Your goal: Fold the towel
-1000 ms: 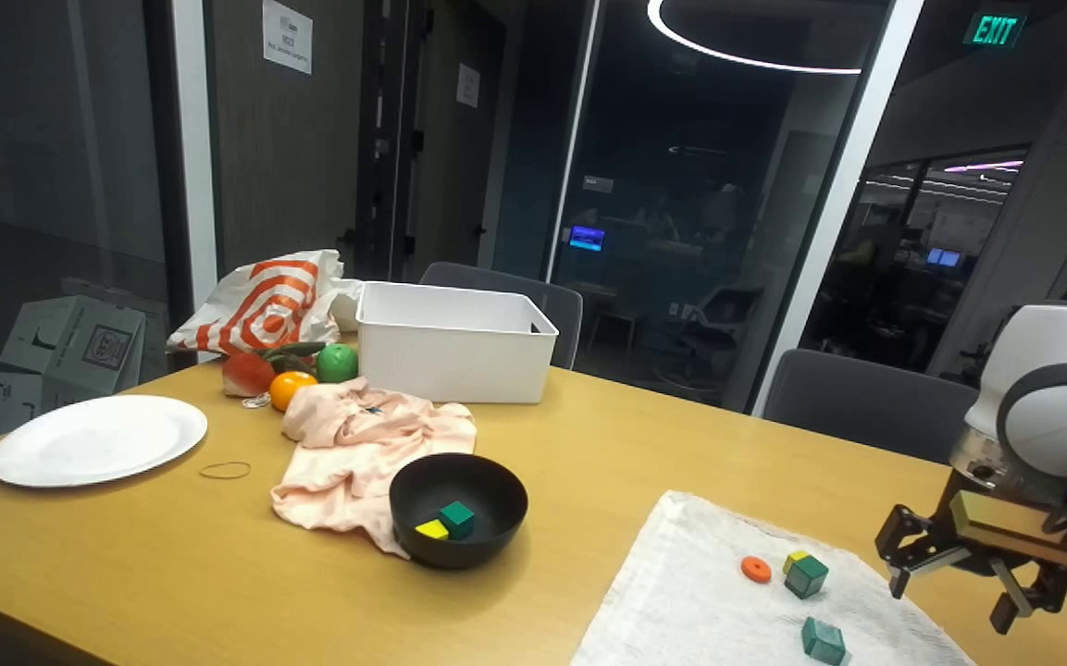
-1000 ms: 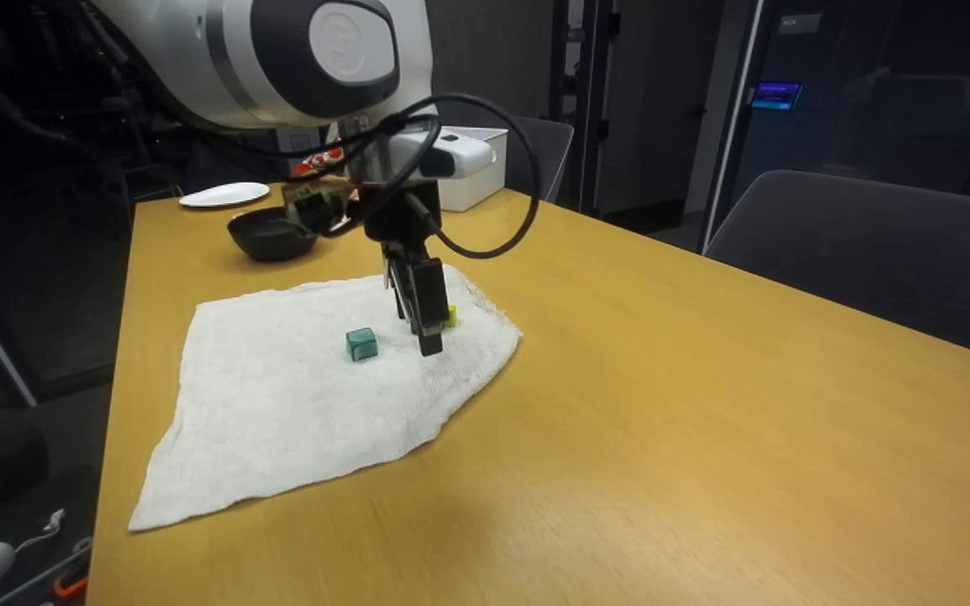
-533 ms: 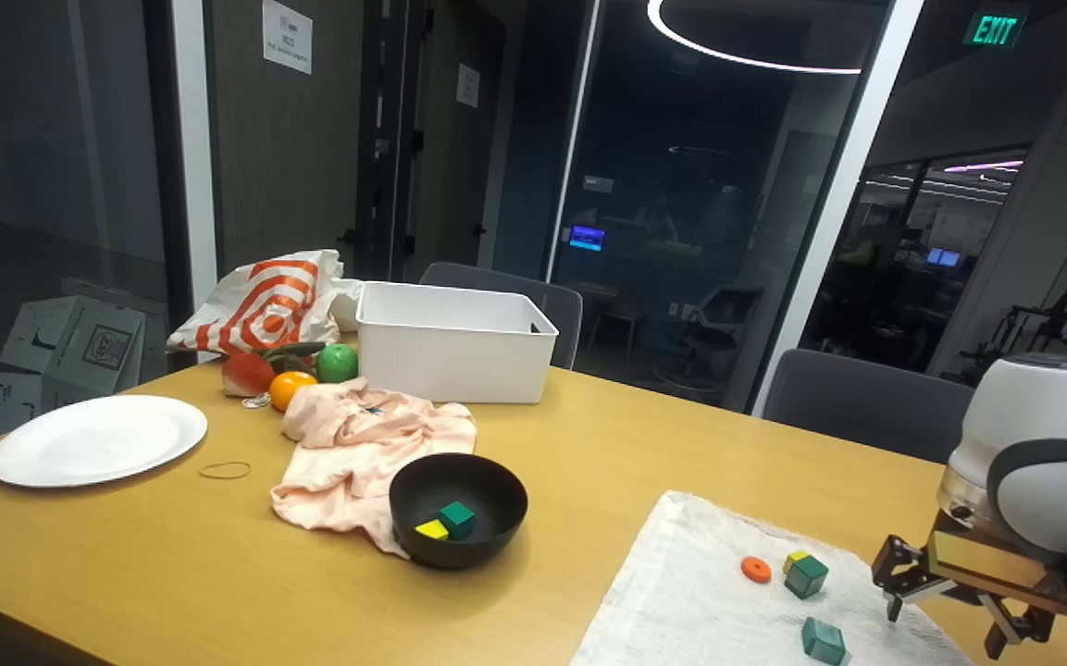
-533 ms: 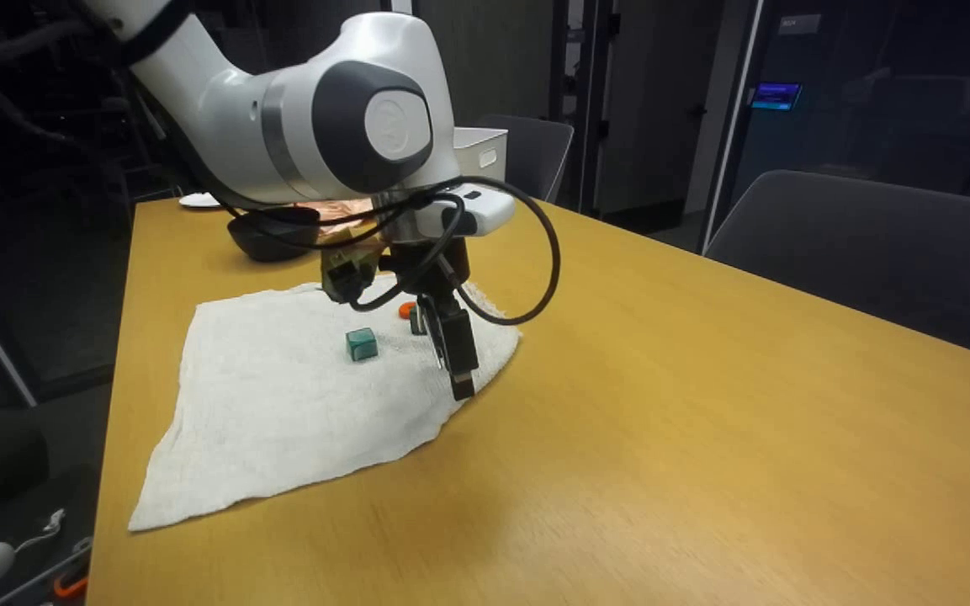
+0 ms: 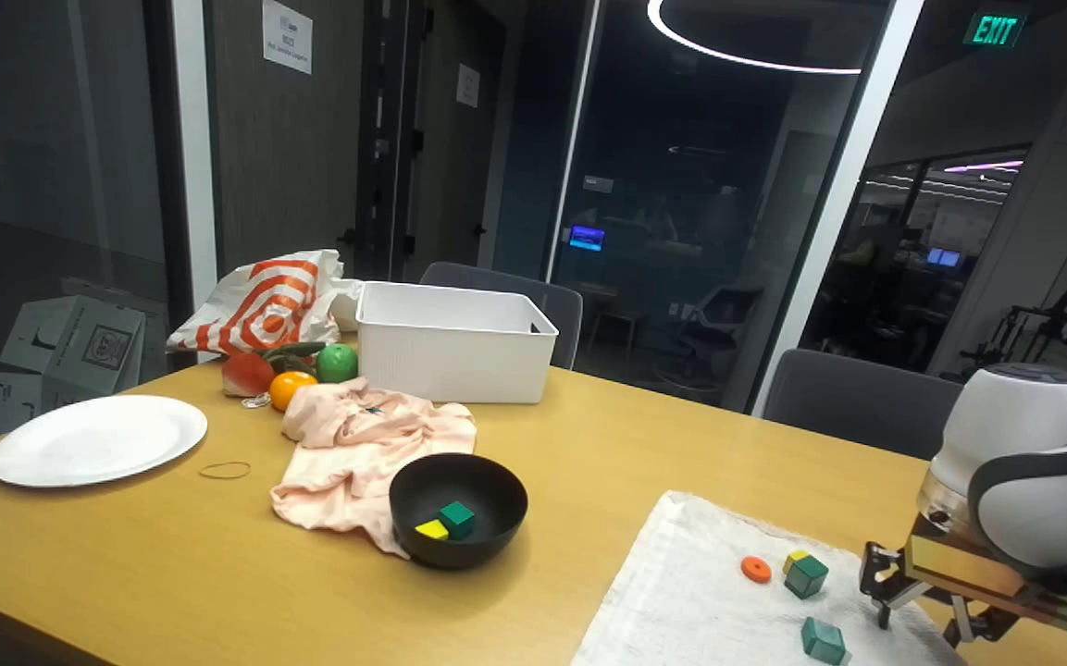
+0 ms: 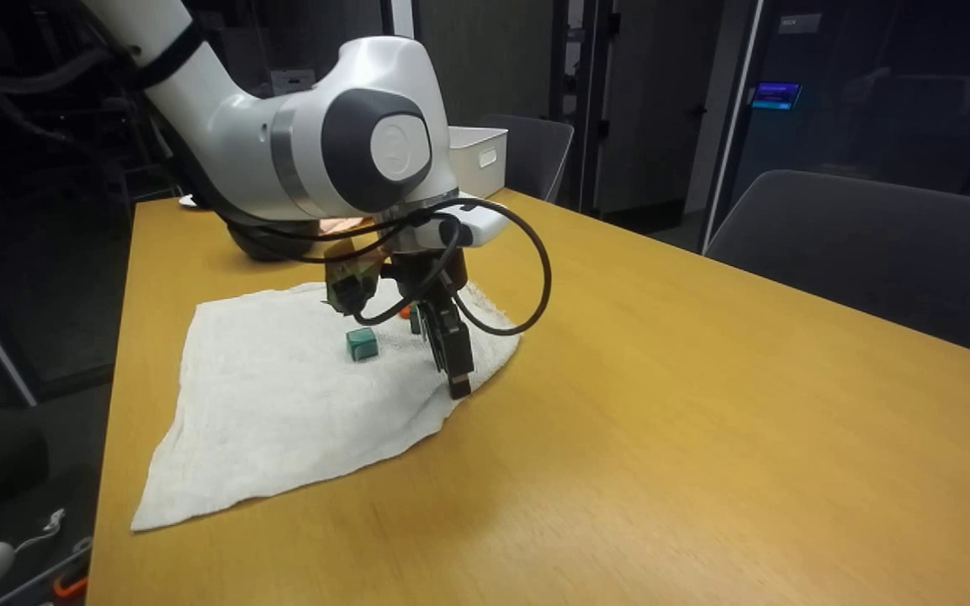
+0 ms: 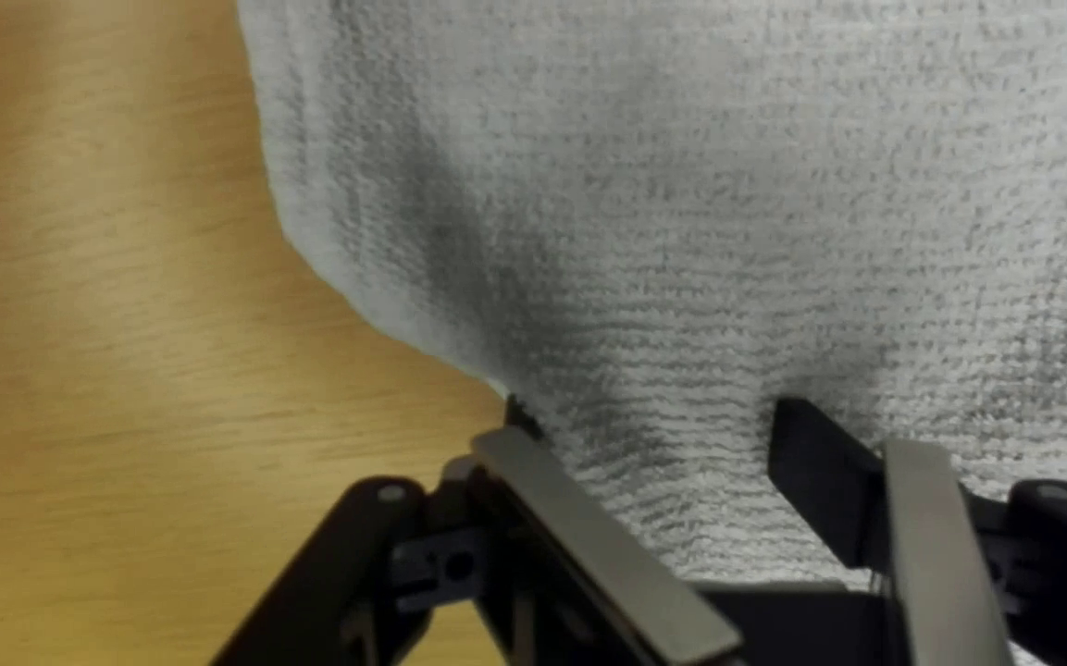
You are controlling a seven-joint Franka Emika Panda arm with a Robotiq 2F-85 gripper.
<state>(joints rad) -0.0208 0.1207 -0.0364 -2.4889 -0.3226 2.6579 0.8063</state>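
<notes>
The white towel [image 5: 700, 573] lies spread on the table, and it also shows in an exterior view [image 6: 283, 404] and fills most of the wrist view [image 7: 681, 185]. My gripper [image 5: 917, 631] points down at the towel's edge; it also shows in an exterior view [image 6: 458, 389]. In the wrist view, the fingers [image 7: 649, 412] stand apart with ribbed, slightly bunched towel between them. The left finger's tip is at the towel's edge, beside bare wood. The right finger's tip rests on or close to the cloth. The towel's part beneath the gripper is hidden.
On the towel lie a teal block [image 5: 824, 640], a green block [image 5: 807, 577], a yellow block [image 5: 796, 559] and an orange ring [image 5: 756, 569]. Beyond are a black bowl [image 5: 496, 518], pink cloth [image 5: 357, 462], white bin [image 5: 454, 365], plate [image 5: 98, 439] and fruit [image 5: 292, 388].
My gripper has moved down and across to the towel's edge. Its fingers have drawn closer together in the last half second, and the towel's edge has shifted slightly. The blocks have not moved.
</notes>
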